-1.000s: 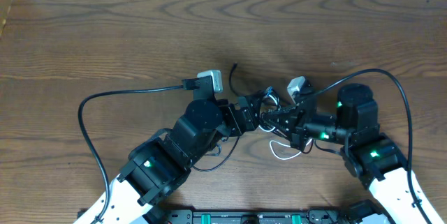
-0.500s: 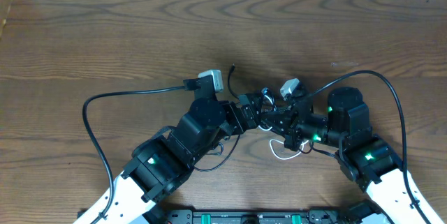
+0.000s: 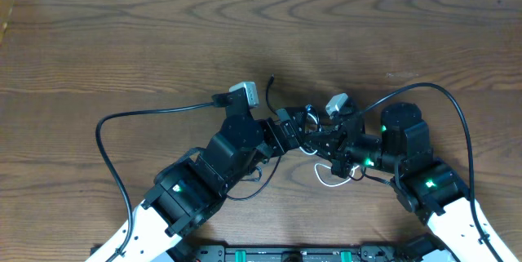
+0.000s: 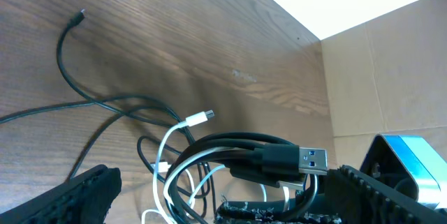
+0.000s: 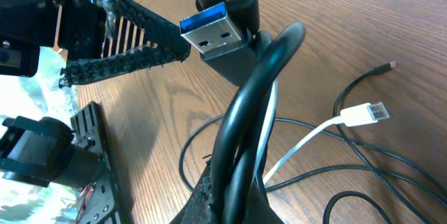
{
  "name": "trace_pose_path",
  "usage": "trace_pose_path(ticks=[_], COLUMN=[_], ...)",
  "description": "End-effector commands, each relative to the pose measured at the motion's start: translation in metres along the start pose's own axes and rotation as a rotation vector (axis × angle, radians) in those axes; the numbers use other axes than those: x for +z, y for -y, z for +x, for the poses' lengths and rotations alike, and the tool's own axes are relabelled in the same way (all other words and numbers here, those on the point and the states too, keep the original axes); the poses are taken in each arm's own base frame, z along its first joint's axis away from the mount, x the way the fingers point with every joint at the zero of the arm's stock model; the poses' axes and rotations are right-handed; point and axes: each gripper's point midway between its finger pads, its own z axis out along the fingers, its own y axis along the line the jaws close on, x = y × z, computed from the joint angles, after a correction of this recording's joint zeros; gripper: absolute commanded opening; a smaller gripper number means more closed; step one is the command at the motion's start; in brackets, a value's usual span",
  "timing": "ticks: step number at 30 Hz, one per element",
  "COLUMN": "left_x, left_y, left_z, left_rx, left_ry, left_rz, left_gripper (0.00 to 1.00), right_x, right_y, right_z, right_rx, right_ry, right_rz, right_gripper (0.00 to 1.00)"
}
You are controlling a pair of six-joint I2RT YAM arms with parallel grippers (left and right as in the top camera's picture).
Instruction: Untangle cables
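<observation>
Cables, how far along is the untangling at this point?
Done: nothing looks finished. The black cable and the white cable are looped through each other in one bundle.
In hand: the right gripper holds the black loops up off the table, and the left gripper is open around the bundle.
Left: draw the white cable out of the black loops and lay the two apart.

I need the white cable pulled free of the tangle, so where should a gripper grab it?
Grip the white cable just behind its free plug: that end hangs in the air, clear of the bunched black cable. Come down from above, across the cord.
</observation>
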Motion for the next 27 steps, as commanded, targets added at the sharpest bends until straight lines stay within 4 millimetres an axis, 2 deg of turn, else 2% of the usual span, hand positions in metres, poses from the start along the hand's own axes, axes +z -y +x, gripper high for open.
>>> trace_pose_path(ticks=[1,9,27], left_x=[0.0,0.007,0.009], left_y=[0.002,0.0,-0.007], left_z=[0.003,0.008,0.014], left_rx=[-0.023,-0.029,-0.026], left_ry=[-0.015,-0.041,-0.067], left_rz=[0.01,-0.003,-0.033], left_gripper=[0.98,0.98,0.98], right_x=[0.001,0.003,0.003], right_y=[-0.002,-0.008,-0.003], right_z=[0.0,0.002,-0.001], right_rx=[-0.03,-0.038,-0.032], right_ry=[0.001,-0.008,0.006], right_rz=[-0.001,-0.018,0.008], right_gripper=[0.01,0.01,0.01])
